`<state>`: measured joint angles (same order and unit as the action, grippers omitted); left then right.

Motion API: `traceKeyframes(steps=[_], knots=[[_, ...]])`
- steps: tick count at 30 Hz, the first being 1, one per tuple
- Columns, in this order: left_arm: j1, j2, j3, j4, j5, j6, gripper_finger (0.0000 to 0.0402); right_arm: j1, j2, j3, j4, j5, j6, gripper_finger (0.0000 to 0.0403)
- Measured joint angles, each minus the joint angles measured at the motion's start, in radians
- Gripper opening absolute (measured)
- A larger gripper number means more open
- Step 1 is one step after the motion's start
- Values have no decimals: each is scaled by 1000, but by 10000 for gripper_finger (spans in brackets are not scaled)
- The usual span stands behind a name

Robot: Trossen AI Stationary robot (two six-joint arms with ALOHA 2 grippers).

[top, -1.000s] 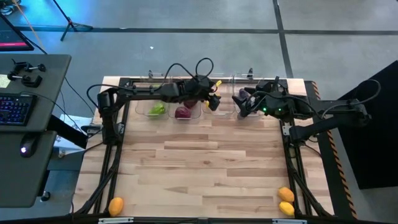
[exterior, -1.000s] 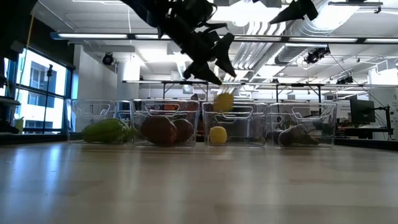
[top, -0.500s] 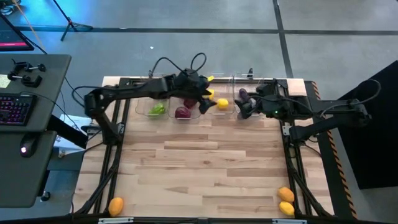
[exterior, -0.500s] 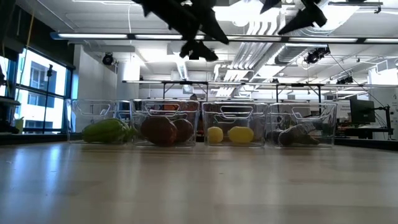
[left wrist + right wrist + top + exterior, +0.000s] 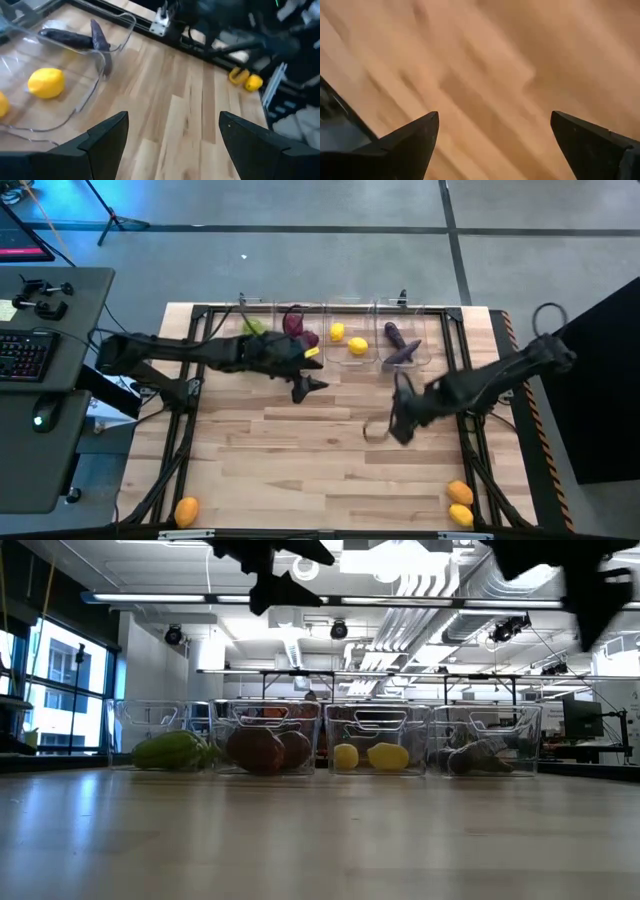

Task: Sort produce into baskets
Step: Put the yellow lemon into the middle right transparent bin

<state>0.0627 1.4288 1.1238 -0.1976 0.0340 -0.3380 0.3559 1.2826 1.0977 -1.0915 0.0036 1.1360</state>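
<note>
Four clear baskets [image 5: 330,340] stand in a row along the table's far edge. From left to right they hold a green pepper [image 5: 254,327], dark red pieces [image 5: 297,327], two yellow pieces [image 5: 357,346] and dark purple eggplants [image 5: 400,345]; the low view shows the same row [image 5: 378,738]. My left gripper [image 5: 307,387] hangs open and empty over the table, just on the near side of the baskets. My right gripper [image 5: 396,427] is open and empty over the table's right middle. Three orange pieces lie at the near edge.
One orange piece [image 5: 186,510] lies at the near left corner and two [image 5: 460,503] at the near right corner, also seen in the left wrist view [image 5: 247,80]. A black metal frame [image 5: 190,430] runs round the table. Bare wood [image 5: 320,470] lies between the grippers and the near edge.
The yellow piece that was falling below my open left gripper has dropped into the third basket and lies beside the other one. My left gripper has drawn back toward the near and left edges. My right gripper has left the eggplant basket and swung toward the near edge.
</note>
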Motion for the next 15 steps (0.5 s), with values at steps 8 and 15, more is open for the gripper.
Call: traceKeyframes(steps=[8, 15], knots=[[-27, -14, -50, 79, -20, -82, 298, 250, 233, 0, -41, -353, 182, 374], [-23, -14, -50, 77, -20, -79, 298, 380, 400, 0, -44, -539, 229, 374]])
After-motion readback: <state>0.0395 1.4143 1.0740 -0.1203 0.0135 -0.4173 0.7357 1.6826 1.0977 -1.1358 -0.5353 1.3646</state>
